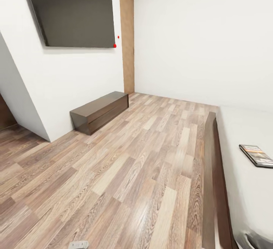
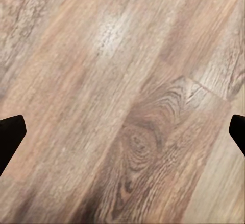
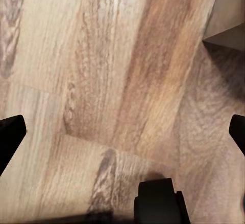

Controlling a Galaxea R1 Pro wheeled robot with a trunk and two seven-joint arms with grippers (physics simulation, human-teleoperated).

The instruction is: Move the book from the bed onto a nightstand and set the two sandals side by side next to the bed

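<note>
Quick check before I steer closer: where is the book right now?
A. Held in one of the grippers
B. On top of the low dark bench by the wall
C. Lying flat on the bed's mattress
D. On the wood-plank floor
C. The book lies flat on the off-white mattress of the bed at the head view's right edge.

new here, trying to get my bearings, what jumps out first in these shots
A big dark wall screen hangs high on the left wall, with a long low dark bench on the plank floor below it. At the right edge, the book lies on the off-white bed.
</note>
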